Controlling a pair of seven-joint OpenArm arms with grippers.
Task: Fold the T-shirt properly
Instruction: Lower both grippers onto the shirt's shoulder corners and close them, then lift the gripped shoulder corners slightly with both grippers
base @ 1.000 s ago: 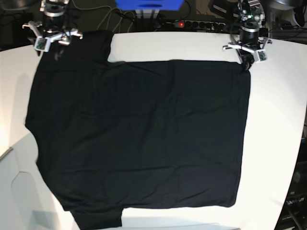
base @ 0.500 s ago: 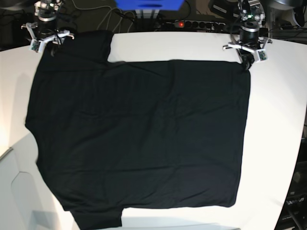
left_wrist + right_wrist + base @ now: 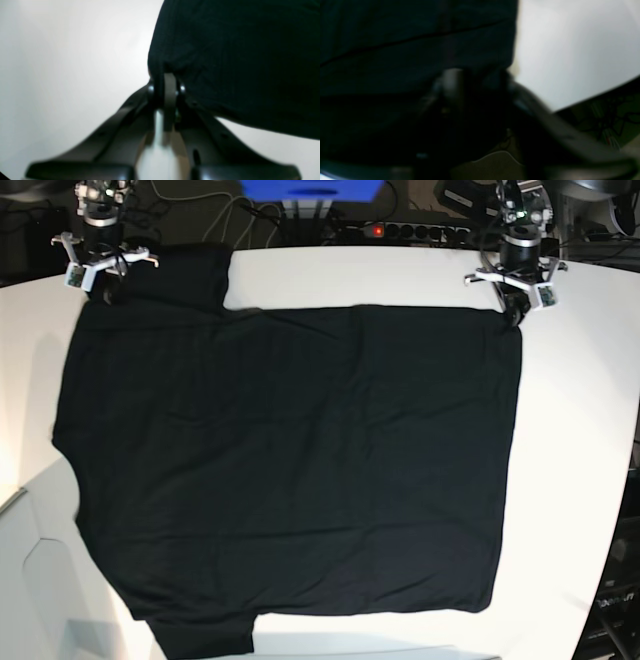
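The black T-shirt (image 3: 290, 460) lies spread flat on the white table (image 3: 580, 430), with one sleeve at the back left and one at the front left. My left gripper (image 3: 516, 315) is at the shirt's back right corner. In the left wrist view it (image 3: 167, 85) is shut on the cloth's edge (image 3: 237, 50). My right gripper (image 3: 104, 288) is over the back left sleeve. In the dark, blurred right wrist view its fingers (image 3: 452, 80) stand apart with black cloth (image 3: 407, 37) between them. No label or print shows.
A blue box (image 3: 310, 188), a power strip with a red light (image 3: 400, 230) and cables lie behind the table's back edge. The table's curved edge runs down the right side (image 3: 615, 510). A pale panel sits at the front left (image 3: 30, 580).
My right gripper has moved left and back along the sleeve's edge, then settled slightly lower on it. The left gripper and the shirt have not moved.
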